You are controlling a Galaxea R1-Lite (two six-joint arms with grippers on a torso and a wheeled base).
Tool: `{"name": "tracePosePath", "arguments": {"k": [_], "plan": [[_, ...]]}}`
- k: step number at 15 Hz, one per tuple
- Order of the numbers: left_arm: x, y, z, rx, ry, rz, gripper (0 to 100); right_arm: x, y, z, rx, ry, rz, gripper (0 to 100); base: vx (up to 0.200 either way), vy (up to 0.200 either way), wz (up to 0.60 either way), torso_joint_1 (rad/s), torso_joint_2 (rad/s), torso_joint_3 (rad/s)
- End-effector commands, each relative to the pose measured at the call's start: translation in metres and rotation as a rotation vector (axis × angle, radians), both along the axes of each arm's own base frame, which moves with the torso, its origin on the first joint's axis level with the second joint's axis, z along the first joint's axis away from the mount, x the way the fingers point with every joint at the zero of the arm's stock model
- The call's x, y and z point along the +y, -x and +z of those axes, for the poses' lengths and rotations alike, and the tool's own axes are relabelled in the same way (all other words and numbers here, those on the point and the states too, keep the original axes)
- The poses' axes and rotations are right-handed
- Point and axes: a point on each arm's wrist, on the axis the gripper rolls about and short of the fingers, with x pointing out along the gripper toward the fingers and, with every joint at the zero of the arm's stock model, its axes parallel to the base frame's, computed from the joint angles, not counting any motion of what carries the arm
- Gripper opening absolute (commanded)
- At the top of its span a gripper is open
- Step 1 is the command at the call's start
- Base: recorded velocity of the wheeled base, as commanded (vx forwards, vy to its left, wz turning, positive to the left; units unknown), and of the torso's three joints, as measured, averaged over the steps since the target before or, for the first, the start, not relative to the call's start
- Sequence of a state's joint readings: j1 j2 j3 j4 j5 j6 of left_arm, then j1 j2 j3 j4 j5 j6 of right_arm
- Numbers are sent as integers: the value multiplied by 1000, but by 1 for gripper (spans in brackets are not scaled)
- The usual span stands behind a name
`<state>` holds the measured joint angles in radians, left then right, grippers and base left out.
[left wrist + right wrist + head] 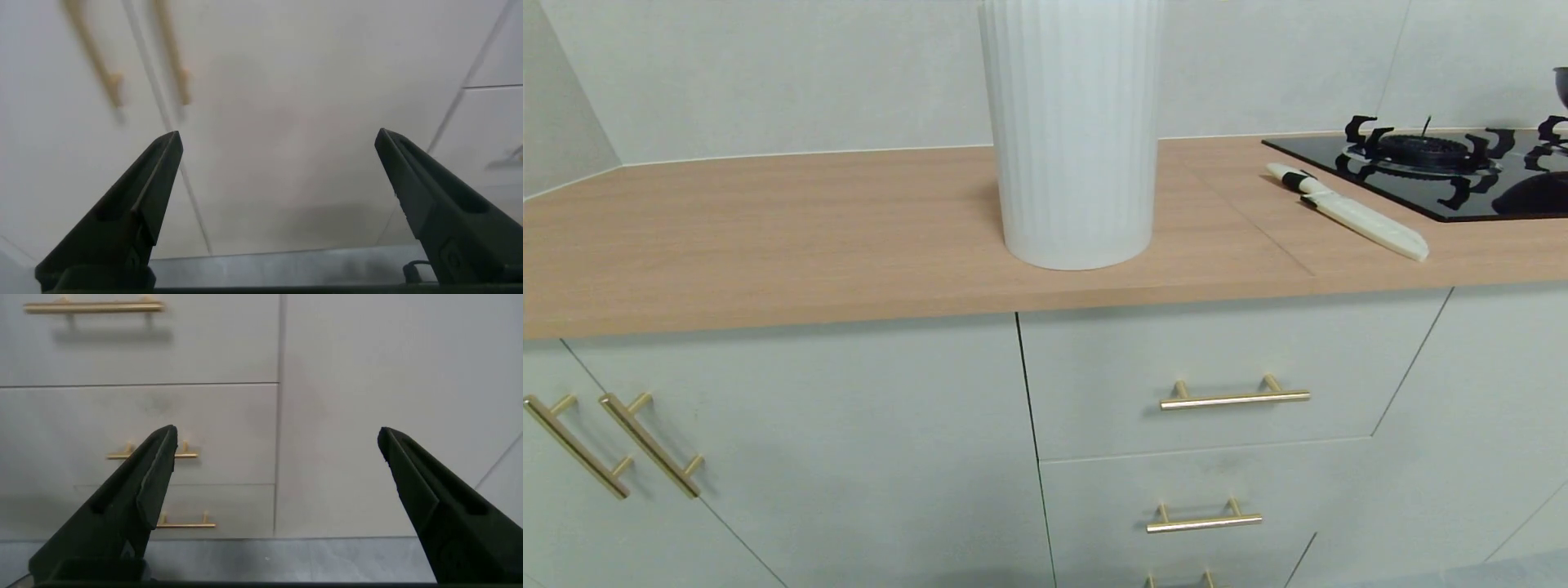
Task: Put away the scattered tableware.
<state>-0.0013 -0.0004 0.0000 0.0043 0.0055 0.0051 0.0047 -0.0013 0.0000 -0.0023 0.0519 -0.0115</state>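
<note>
Left gripper point(277, 134) agape, right gripper point(277, 430) agape, one knife point(1347, 211), one white canister point(1072, 131)

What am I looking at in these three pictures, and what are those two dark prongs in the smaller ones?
This is a two-armed robot facing a kitchen counter. The large picture comes from a camera on its head, looking down at a wooden countertop. On it stands a tall white ribbed container, and nearer the gas hob a white knife lies flat. The two smaller pictures come from cameras on the robot's wrists. The dark prongs belong to the left gripper and the right gripper. Both are spread open and hold nothing. Behind them are the pale cabinet fronts with brass handles.
</note>
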Motion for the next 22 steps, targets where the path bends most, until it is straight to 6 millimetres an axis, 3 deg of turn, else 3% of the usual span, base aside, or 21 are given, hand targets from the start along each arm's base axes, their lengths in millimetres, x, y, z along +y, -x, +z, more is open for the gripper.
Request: {"name": "tracePosePath", "arguments": {"k": [1, 4, 12, 22], "plan": [[0, 0, 0, 1, 1, 0, 100, 0, 0, 1, -1, 1, 0, 100, 0, 0, 0, 0, 0, 0], [0, 0, 0, 1, -1, 0, 100, 0, 0, 0, 1, 1, -1, 100, 0, 0, 0, 0, 0, 0], [0, 0, 0, 1, 1, 0, 100, 0, 0, 0, 1, 1, 0, 100, 200, 0, 0, 0, 2, 6], [0, 0, 0, 1, 1, 0, 100, 0, 0, 0, 2, 2, 0, 100, 0, 0, 0, 3, -22, -18]]}}
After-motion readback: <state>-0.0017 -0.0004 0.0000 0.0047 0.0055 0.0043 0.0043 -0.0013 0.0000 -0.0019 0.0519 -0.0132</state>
